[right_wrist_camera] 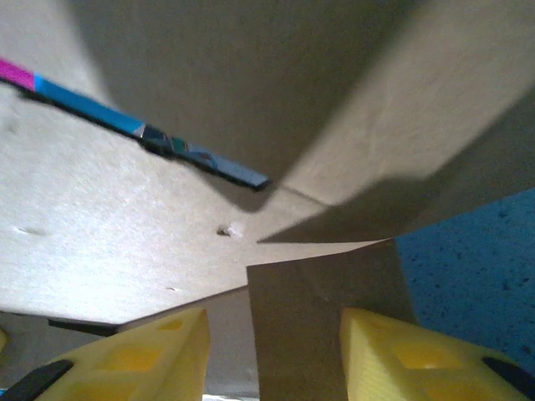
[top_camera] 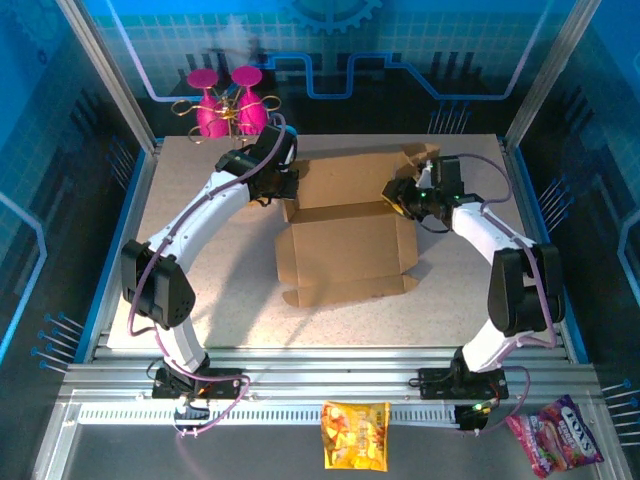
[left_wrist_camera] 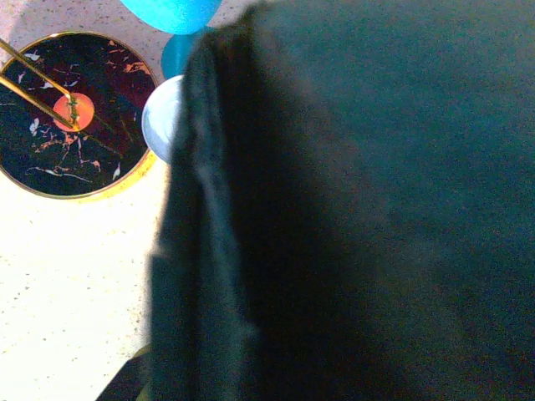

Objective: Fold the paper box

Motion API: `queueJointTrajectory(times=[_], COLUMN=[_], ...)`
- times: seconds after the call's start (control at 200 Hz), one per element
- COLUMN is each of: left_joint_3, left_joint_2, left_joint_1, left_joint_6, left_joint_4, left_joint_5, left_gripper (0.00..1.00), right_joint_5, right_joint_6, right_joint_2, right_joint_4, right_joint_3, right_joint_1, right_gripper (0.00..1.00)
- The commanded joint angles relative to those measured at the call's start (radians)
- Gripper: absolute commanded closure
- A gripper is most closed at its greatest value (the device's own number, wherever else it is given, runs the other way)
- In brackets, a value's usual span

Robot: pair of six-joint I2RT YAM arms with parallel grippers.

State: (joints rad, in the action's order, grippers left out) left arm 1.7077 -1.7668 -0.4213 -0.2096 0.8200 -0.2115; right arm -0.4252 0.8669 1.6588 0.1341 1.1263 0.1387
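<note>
The paper box, plain brown cardboard, lies partly folded in the middle of the table, with its back panel raised. My left gripper sits at the box's back left corner. In the left wrist view a dark, close surface covers its fingers, so I cannot see whether they hold anything. My right gripper is at the box's right side. In the right wrist view the right gripper stands open, its yellow fingers apart, with a cardboard flap upright between them near the right finger.
A gold stand with pink glasses is at the back left, close behind the left arm; its dark round base shows in the left wrist view. Two snack bags lie beyond the near rail.
</note>
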Motion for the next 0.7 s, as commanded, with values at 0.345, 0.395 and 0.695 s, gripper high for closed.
queueJointTrajectory(times=[0.345,0.395,0.695], left_joint_3=[0.027,0.029,0.060], left_joint_2=[-0.002,-0.002,-0.008], left_joint_1=[0.025,0.031,0.069], left_joint_6=[-0.024,-0.017,0.036], left_joint_4=[-0.001,0.001,0.015], left_joint_5=[0.056,0.062,0.151], left_gripper=[1.00,1.00,1.00], right_joint_5=[0.006,-0.006,0.034], right_joint_6=[-0.072,-0.099,-0.236], right_joint_2=[-0.036,-0.077,-0.316], right_joint_4=[0.019,0.015,0.044], right_joint_3=[0.030,0.047,0.032], right_joint_1=[0.042,0.032,-0.222], right_gripper=[0.56,0.55,0.51])
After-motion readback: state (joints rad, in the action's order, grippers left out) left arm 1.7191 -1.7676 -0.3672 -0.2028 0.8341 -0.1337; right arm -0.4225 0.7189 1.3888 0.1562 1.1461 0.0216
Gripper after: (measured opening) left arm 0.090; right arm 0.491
